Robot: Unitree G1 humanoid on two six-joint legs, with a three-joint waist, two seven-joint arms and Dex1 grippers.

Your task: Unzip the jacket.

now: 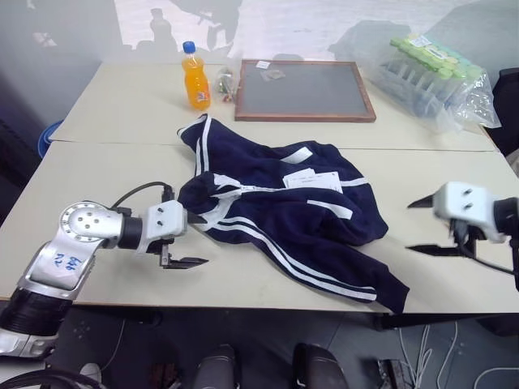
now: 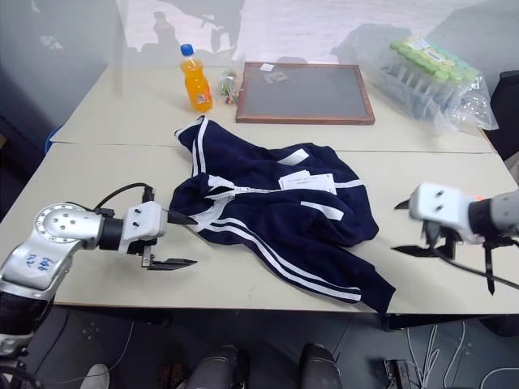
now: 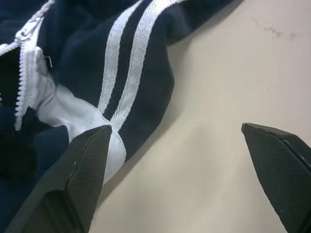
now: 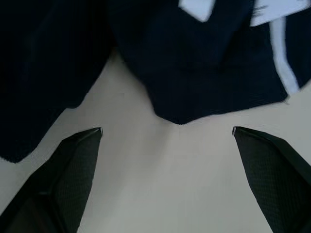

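Note:
The dark navy jacket (image 1: 292,215) lies crumpled in the middle of the table, with white double stripes along its sleeves and a paper tag (image 1: 312,178) on top. Its white zipper (image 3: 22,82) runs across the collar end, on the jacket's left side. My left gripper (image 1: 197,240) is open at that left edge, one finger (image 3: 87,165) over the white-lined hem and the other over bare table. My right gripper (image 1: 409,227) is open too, a short way to the right of the jacket's right edge (image 4: 184,97), above the tabletop and holding nothing.
An orange soda bottle (image 1: 195,77) stands at the back left with small items beside it. A wood-framed chalkboard (image 1: 304,91) lies behind the jacket. At the back right is a plastic bag of green-capped bottles (image 1: 434,77). The table's front edge (image 1: 243,306) is close below the jacket.

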